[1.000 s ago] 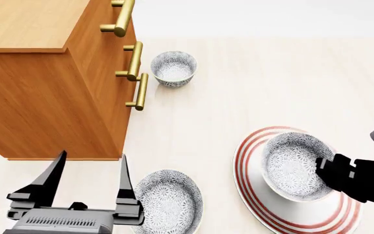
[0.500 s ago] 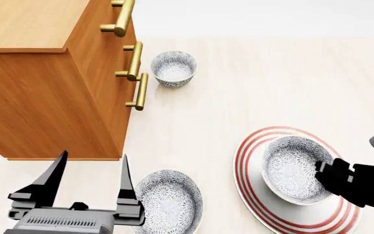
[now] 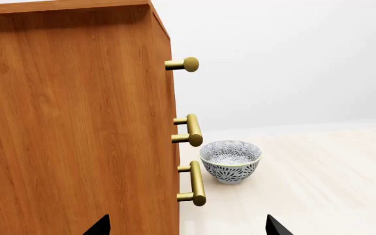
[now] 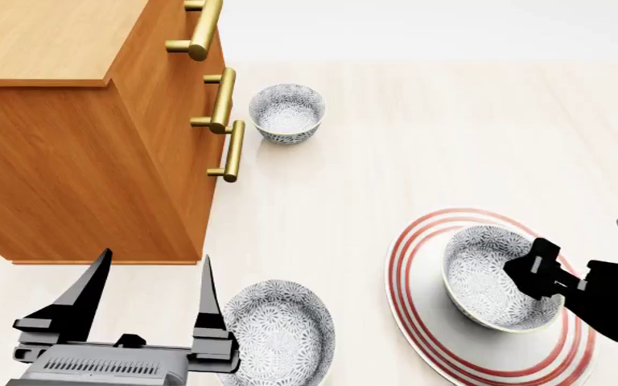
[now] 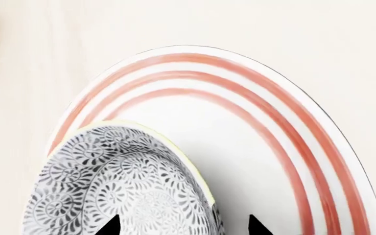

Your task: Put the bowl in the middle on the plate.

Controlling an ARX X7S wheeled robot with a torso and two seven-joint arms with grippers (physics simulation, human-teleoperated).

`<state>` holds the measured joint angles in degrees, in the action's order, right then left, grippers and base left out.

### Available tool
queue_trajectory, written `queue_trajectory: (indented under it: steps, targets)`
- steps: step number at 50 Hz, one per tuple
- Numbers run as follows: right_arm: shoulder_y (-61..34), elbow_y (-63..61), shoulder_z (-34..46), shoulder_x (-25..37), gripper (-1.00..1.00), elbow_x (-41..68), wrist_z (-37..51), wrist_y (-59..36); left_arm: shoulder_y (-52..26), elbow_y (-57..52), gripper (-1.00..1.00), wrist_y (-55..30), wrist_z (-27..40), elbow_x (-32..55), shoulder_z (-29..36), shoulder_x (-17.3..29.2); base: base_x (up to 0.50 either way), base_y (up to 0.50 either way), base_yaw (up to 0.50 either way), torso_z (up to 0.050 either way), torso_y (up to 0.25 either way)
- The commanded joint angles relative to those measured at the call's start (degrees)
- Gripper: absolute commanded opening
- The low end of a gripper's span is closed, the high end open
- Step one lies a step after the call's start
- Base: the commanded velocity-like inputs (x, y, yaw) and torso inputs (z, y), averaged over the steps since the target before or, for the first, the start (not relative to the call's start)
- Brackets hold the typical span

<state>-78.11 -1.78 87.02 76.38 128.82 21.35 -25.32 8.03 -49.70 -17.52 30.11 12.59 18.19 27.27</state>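
Shifted toward the near right of the plate since a second ago, and tilted now.

Wooden cabinet [image 4: 84, 129]: boxy, warm orange grain, cylindrical brass handles [image 4: 223, 100].
Pale tabletop [image 4: 427, 137]: matte, faint wood streaks.
Plate [image 4: 422, 314]: wide, flat, glossy white, thin red concentric rings.
Shallow speckled dish [image 4: 279, 331]: near edge, beside left pincer [image 4: 150, 277], black tapered fingers spread wide, holding nothing.
Bowl [image 4: 486, 273]: round ceramic, dense grey-blue floral speckle inside and out, resting on the plate, off its centre.
Right pincer [image 4: 540, 273]: black, blocky, at the bowl's rim; grip impossible to judge.
Small far bowl [image 4: 286, 112]: blue-grey speckle inside and out.
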Motion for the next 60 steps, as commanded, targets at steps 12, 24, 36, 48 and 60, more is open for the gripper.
queue_trajectory:
  steps: [12, 24, 36, 48, 60]
  targets:
    - [-1.47, -11.45, -5.22, 4.78, 1.0, -10.11, 0.1, 17.94, -0.03, 0.16, 1.0, 0.82, 0.41, 0.3, -0.21, 0.18, 0.0, 0.0, 0.0, 0.0, 0.0]
    - [-1.39, -17.25, -5.85, 6.44, 1.0, -21.25, 7.92, 25.19, 0.02, 0.12, 1.0, 0.93, 0.63, 0.38, -0.14, 0.32, 0.0, 0.0, 0.0, 0.0, 0.0]
    - [4.06, -22.13, -3.62, 8.0, 1.0, -39.01, 15.41, 45.32, 0.39, -0.02, 1.0, 1.94, 0.58, 1.73, -0.95, 0.53, 0.0, 0.0, 0.0, 0.0, 0.135]
    - [10.3, -23.69, -1.3, 6.71, 1.0, -65.56, 30.7, 63.53, 0.6, -0.01, 1.0, 2.29, 0.81, 1.08, -0.77, 0.94, 0.0, 0.0, 0.0, 0.0, 0.25]
    - [13.46, -29.2, -1.14, 9.8, 1.0, -91.84, 49.54, 71.6, 1.14, -1.09, 1.0, 2.67, 1.23, 1.21, -1.37, 1.52, 0.0, 0.0, 0.0, 0.0, 0.25]
